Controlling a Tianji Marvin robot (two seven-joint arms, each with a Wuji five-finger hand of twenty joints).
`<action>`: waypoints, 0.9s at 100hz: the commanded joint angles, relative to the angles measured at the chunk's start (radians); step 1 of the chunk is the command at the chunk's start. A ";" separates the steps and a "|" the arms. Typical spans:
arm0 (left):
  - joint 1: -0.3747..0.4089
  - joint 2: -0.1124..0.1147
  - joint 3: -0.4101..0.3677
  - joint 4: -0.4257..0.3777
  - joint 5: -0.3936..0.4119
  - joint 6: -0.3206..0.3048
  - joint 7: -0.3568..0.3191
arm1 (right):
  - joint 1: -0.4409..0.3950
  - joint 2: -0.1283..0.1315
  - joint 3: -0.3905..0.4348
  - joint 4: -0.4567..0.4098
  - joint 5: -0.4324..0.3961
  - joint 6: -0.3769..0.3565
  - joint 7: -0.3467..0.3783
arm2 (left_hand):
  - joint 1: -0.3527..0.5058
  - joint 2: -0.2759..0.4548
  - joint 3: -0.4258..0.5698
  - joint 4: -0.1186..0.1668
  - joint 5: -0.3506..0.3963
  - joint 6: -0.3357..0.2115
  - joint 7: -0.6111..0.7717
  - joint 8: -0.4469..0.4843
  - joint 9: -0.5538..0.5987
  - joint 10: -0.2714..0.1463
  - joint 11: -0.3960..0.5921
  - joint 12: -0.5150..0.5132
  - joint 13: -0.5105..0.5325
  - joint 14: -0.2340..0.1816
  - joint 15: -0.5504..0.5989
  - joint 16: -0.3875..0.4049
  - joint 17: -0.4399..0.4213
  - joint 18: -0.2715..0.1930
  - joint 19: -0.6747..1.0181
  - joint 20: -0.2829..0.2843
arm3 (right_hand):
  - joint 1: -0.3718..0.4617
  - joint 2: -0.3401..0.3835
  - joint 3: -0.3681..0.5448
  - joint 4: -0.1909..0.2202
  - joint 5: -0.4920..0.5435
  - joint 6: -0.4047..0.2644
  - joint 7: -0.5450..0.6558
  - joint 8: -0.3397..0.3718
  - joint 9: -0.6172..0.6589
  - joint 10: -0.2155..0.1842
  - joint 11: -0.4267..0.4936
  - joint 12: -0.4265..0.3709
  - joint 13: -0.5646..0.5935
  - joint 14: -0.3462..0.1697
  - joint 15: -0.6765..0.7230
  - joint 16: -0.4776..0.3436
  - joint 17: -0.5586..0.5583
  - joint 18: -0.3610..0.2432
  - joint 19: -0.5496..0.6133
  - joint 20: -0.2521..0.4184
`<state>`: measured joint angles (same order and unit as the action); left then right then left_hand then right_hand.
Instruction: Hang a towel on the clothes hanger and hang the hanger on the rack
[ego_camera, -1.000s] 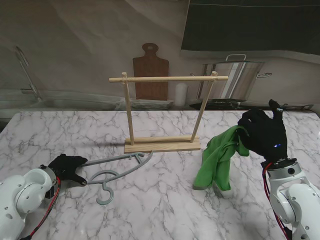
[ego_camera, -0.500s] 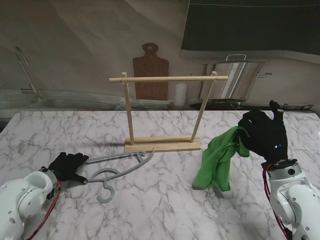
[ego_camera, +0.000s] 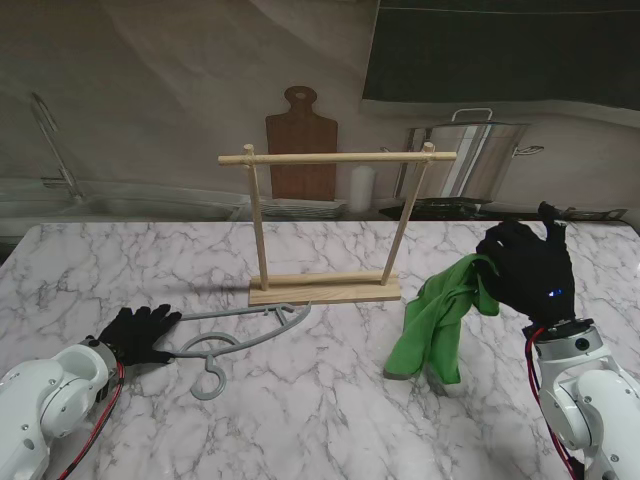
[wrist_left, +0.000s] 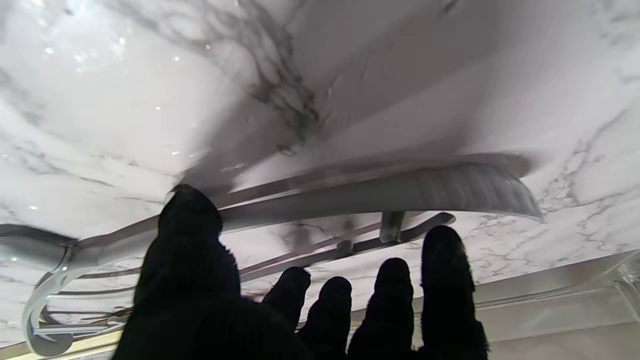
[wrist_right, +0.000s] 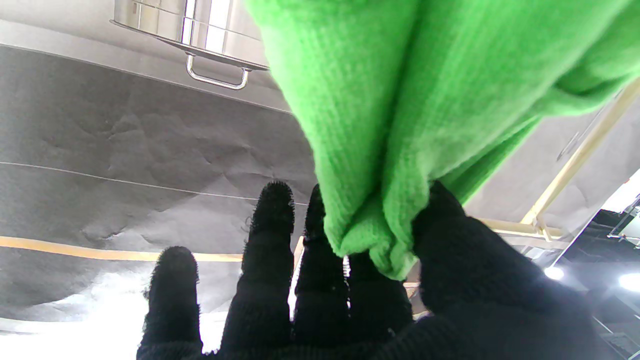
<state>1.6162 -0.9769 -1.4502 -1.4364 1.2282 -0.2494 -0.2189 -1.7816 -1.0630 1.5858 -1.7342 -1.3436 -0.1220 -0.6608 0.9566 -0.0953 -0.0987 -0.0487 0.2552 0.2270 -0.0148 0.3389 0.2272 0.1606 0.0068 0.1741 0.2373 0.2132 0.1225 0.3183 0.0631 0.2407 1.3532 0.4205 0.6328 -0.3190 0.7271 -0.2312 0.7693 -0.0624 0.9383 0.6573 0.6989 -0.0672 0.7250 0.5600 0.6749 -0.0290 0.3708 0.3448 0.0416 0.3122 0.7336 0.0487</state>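
Your left robot hand (ego_camera: 140, 334) has let the grey plastic clothes hanger (ego_camera: 235, 335) drop; it now lies flat on the marble counter (ego_camera: 330, 400), fingers spread. Right robot hand (ego_camera: 525, 268) still pinches the green towel (ego_camera: 435, 315), hanging right of the wooden rack (ego_camera: 330, 220).

Left hand (ego_camera: 140, 335) lies low on the counter (ego_camera: 320, 400), palm down, fingers (wrist_left: 445, 280) spread, gripping nothing; its arm enters from the near left corner. Right hand (ego_camera: 528, 268) is raised above the counter's right side, wrist upright, fingers (wrist_right: 272, 240) pinched on a towel (ego_camera: 440, 318).
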 joint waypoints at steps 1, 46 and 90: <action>0.017 -0.003 0.014 0.036 -0.005 -0.004 -0.040 | -0.003 -0.001 0.000 0.001 0.000 0.006 -0.001 | 0.122 -0.042 0.086 0.064 0.044 -0.098 0.066 0.008 0.012 -0.018 -0.008 -0.017 0.004 -0.035 -0.012 -0.026 0.016 -0.011 -1.103 -0.016 | 0.039 0.080 0.007 -0.002 0.017 -0.095 0.065 0.016 -0.013 0.008 0.000 -0.006 -0.010 0.001 -0.017 0.002 -0.025 0.022 -0.020 -0.014; 0.003 0.003 0.024 0.023 -0.078 -0.020 -0.175 | -0.006 -0.002 0.002 0.004 0.003 0.008 -0.004 | 0.019 -0.137 0.074 0.057 0.034 -0.039 0.035 -0.075 0.032 -0.059 0.028 -0.039 0.055 -0.085 -0.003 -0.048 0.041 -0.106 -1.035 0.022 | 0.039 0.082 0.007 -0.002 0.016 -0.096 0.065 0.016 -0.016 0.008 -0.001 -0.006 -0.011 0.000 -0.017 0.002 -0.026 0.023 -0.023 -0.017; -0.007 0.005 0.039 0.030 -0.103 -0.003 -0.208 | -0.010 -0.003 0.007 0.002 0.005 0.002 -0.013 | 0.333 -0.046 0.175 0.082 0.142 -0.186 0.123 -0.056 0.245 -0.131 0.133 0.015 0.242 -0.126 0.058 0.001 0.096 -0.157 -0.723 0.026 | 0.040 0.081 0.006 -0.002 0.016 -0.097 0.066 0.015 -0.013 0.007 0.000 -0.006 -0.010 0.000 -0.017 0.002 -0.025 0.023 -0.024 -0.019</action>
<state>1.5823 -0.9642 -1.4353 -1.4667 1.1357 -0.2608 -0.3994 -1.7868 -1.0643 1.5906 -1.7332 -1.3380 -0.1223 -0.6688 1.1079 -0.1370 -0.0255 -0.0271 0.2660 0.2301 -0.0354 0.2313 0.3506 0.0925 0.0479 0.1511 0.3696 0.1330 0.0907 0.2825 0.1368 0.1090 1.3048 0.4422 0.6328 -0.3187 0.7262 -0.2313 0.7693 -0.0627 0.9383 0.6573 0.6989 -0.0671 0.7250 0.5597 0.6736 -0.0290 0.3708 0.3448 0.0414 0.3122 0.7315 0.0478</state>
